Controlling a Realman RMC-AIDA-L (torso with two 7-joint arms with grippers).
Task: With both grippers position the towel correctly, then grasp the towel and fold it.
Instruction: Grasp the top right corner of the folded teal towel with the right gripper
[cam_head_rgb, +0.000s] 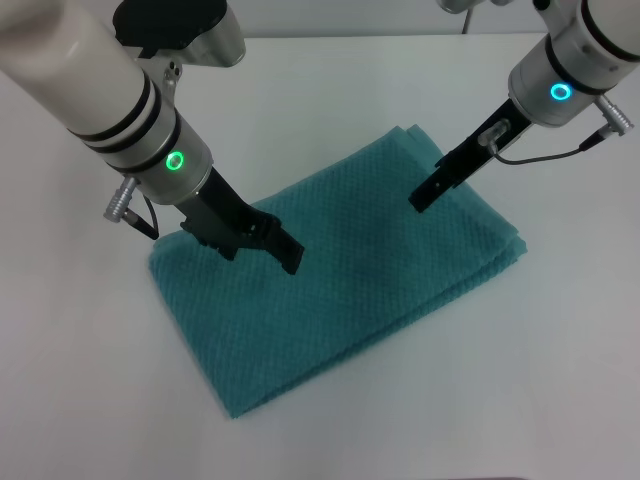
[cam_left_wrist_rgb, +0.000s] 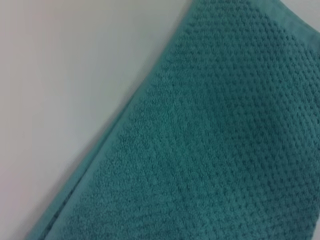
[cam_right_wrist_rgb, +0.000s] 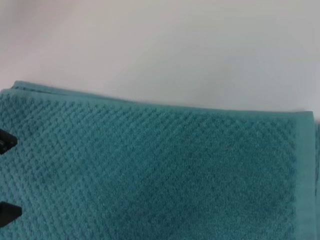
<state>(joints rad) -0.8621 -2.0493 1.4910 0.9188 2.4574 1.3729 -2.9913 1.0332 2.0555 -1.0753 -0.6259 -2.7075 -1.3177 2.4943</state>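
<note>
The teal waffle-weave towel (cam_head_rgb: 370, 280) lies folded in layers, set diagonally on the white table (cam_head_rgb: 90, 380). My left gripper (cam_head_rgb: 265, 252), on the arm with the green ring, hovers low over the towel's left part with its fingers spread and nothing between them. My right gripper (cam_head_rgb: 420, 200), on the cyan-ringed arm, points down at the towel's far right part. In the right wrist view two black fingertips (cam_right_wrist_rgb: 6, 141) stand apart over the towel (cam_right_wrist_rgb: 175, 175), close to its long edge. The left wrist view shows only the towel (cam_left_wrist_rgb: 225, 150) with its layered edge and the bare white table beside it.
Bare white table (cam_left_wrist_rgb: 60, 75) surrounds the towel on all sides. Beyond the towel's edge in the right wrist view there is only more table (cam_right_wrist_rgb: 175, 45). A cable loops from each wrist near the rings.
</note>
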